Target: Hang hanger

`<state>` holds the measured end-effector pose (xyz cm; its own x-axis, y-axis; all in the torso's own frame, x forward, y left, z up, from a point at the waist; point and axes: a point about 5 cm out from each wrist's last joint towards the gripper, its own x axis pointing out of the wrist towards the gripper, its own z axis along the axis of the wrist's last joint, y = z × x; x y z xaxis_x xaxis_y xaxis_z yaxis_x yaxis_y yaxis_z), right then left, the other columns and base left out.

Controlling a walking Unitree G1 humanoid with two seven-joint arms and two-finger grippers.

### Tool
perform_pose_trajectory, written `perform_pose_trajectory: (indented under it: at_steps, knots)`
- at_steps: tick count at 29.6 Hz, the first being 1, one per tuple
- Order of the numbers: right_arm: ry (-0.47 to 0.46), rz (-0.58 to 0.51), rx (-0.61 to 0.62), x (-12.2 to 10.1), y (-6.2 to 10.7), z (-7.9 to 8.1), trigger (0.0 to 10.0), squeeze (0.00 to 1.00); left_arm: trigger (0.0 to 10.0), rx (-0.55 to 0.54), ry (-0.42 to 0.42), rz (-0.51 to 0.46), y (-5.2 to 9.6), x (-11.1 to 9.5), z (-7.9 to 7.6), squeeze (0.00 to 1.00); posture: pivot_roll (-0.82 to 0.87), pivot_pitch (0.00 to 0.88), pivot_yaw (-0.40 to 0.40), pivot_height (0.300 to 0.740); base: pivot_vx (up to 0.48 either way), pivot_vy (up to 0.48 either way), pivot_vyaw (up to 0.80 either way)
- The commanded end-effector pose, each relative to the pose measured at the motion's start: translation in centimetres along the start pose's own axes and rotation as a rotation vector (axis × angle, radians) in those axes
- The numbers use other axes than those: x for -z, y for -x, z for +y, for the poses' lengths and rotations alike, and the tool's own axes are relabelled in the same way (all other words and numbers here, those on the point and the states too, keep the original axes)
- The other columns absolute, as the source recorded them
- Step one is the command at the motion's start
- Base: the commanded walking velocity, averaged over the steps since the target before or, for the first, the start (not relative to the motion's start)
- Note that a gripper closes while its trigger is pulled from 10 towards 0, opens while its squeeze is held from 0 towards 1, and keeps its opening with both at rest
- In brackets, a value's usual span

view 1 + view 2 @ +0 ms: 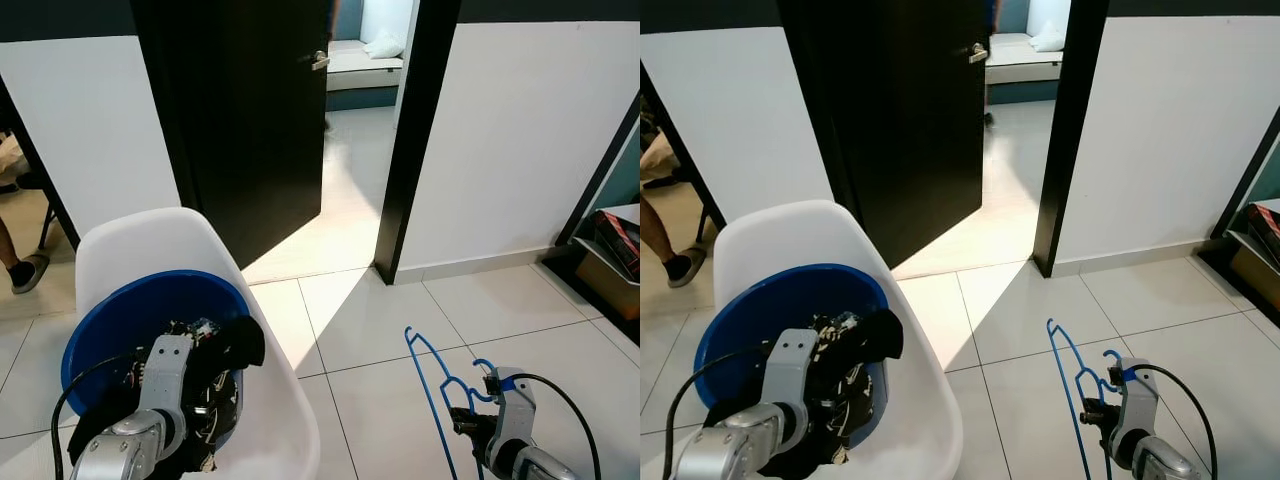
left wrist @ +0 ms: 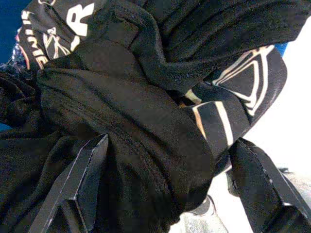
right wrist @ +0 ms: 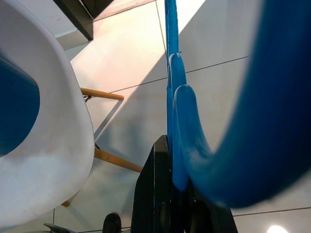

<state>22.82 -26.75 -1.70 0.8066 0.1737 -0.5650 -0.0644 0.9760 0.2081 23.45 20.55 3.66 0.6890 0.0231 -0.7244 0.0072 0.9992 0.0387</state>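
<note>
Right pincer (image 1: 462, 420) grips blue hanger (image 1: 428, 375); left arm (image 1: 150, 410) over basin (image 1: 110, 325).

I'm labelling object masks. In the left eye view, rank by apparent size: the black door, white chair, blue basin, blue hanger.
1. black door
2. white chair
3. blue basin, partly covered by clothes
4. blue hanger, thin; cut off by the frame's lower edge

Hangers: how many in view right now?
1. A blue hanger held in the right gripper, low on the robot's right over the floor tiles. More could be buried under the black clothes in the blue basin.
</note>
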Motion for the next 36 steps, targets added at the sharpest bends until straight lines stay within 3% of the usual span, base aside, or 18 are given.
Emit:
perform_pose_trajectory:
  at_steps: [1,2,3,12,15,18,20,25,26,29,30,36]
  knots:
    - [-0.001,0.008,0.002,0.2,-0.1,0.1,10.0,0.0,5.1,-0.029,0.009,0.097,-0.4,2.0,0.3,0.0,-0.01,0.0,-0.025,0.74,0.0,0.0,0.0]
    - [-0.001,0.008,0.002,0.2,-0.1,0.1,10.0,0.0,5.1,-0.029,0.009,0.097,-0.4,2.0,0.3,0.0,-0.01,0.0,-0.025,0.74,0.0,0.0,0.0]
    - [0.0,0.008,0.003,0.2,-0.1,0.1,10.0,0.0,0.3,-0.029,0.01,0.1,-0.4,2.1,0.3,0.0,-0.01,0.0,-0.025,0.74,0.0,0.0,0.0]
    - [0.005,0.012,0.005,0.3,-0.2,0.2,10.0,0.0,0.0,-0.063,0.006,0.047,-0.4,0.8,1.1,0.0,-0.01,0.0,-0.028,0.74,0.0,0.0,0.0]
    - [0.006,0.012,0.006,0.3,-0.3,0.3,10.0,0.0,0.0,-0.111,0.002,-0.041,-0.1,-1.4,2.0,0.0,-0.01,0.0,-0.027,0.74,0.0,0.0,0.0]
    - [0.005,0.012,0.006,0.3,-0.3,0.3,10.0,0.0,0.0,-0.129,0.005,-0.079,0.1,-2.4,2.4,0.0,-0.01,0.0,-0.027,0.74,0.0,0.0,0.0]
    - [0.004,0.011,0.005,0.3,-0.3,0.4,10.0,0.0,0.0,-0.181,-0.001,-0.205,1.0,-5.4,3.4,0.0,-0.01,0.0,-0.026,0.74,0.0,0.0,0.0]
    - [0.003,0.011,0.006,0.3,-0.3,0.4,10.0,0.0,0.0,-0.204,-0.004,-0.27,1.6,-6.9,3.8,0.0,-0.01,0.0,-0.026,0.74,0.0,0.0,0.0]
    - [0.001,0.011,0.006,0.3,-0.4,0.4,10.0,0.0,0.0,-0.212,-0.048,-0.448,3.5,-11.1,3.7,0.0,-0.01,0.0,-0.023,0.74,0.0,0.0,0.0]
    - [-0.001,0.011,0.007,0.3,-0.4,0.4,10.0,0.0,0.0,-0.178,-0.09,-0.514,4.5,-12.8,2.9,0.0,-0.01,0.0,-0.023,0.74,0.0,0.0,0.0]
    - [-0.002,0.011,0.008,0.3,-0.4,0.4,10.0,0.0,0.4,-0.13,-0.116,-0.506,4.5,-12.8,2.1,0.0,-0.01,0.0,-0.021,0.74,0.0,0.0,0.0]
    - [-0.003,0.011,0.01,0.2,-0.5,0.5,10.0,0.0,0.5,-0.003,-0.181,-0.449,3.8,-11.4,-0.1,0.0,-0.01,0.0,-0.021,0.74,0.0,0.0,0.0]
